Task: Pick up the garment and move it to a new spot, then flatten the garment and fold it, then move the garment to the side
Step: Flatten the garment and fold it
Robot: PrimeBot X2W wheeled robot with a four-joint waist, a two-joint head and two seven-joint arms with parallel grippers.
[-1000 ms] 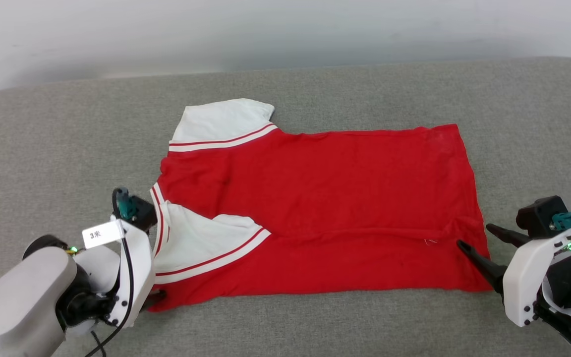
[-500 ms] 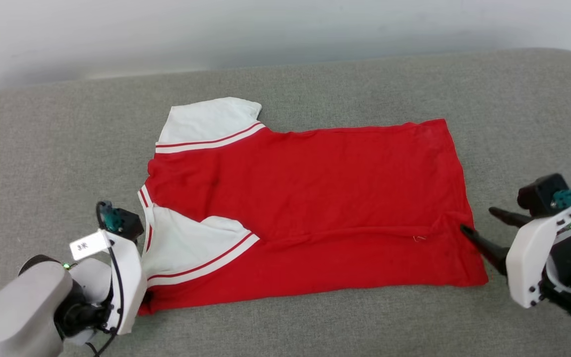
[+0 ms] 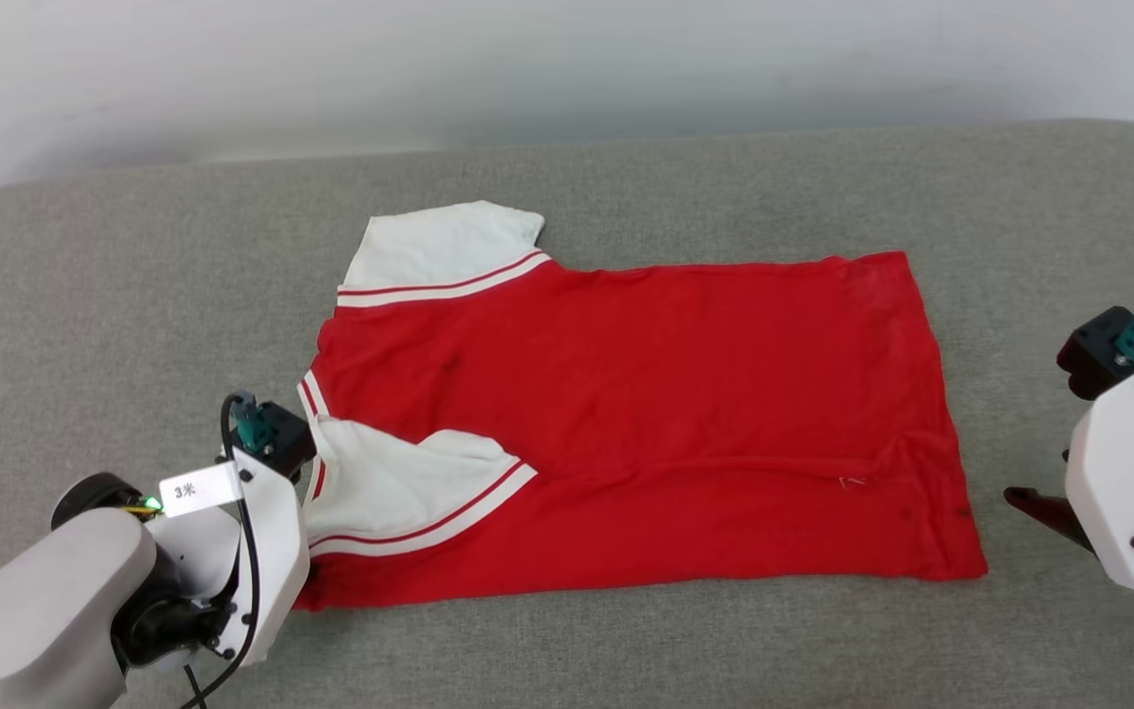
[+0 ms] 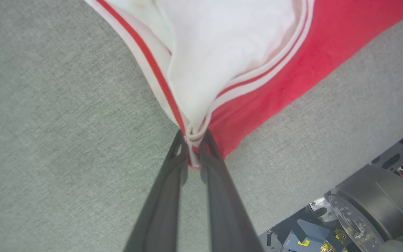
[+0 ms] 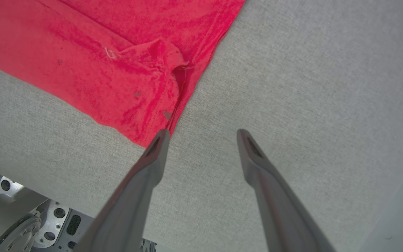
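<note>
The garment [image 3: 646, 394] lies spread on the grey padded surface, red side up. One white sleeve [image 3: 439, 241] sticks out at the back left, and the other [image 3: 400, 487] is folded in over the body. My left gripper [image 4: 194, 141] is shut on the striped trim at the garment's near left corner [image 4: 201, 115], and the cloth puckers up into the fingertips. In the head view, the left wrist housing [image 3: 267, 512] covers those fingers. My right gripper [image 5: 203, 134] stands open just off the garment's near right corner [image 5: 142, 105], holding nothing. One dark finger [image 3: 1035, 504] lies right of the hem.
The grey surface [image 3: 724, 187] runs back to a white wall [image 3: 567, 59], with bare fabric all round the garment. The surface's near edge and parts of my base [image 4: 362, 210] sit close behind both wrists.
My left gripper has shut on the garment's near left corner. My right gripper, still open, has drawn back to the right, off the hem. The head camera has shifted a little.
</note>
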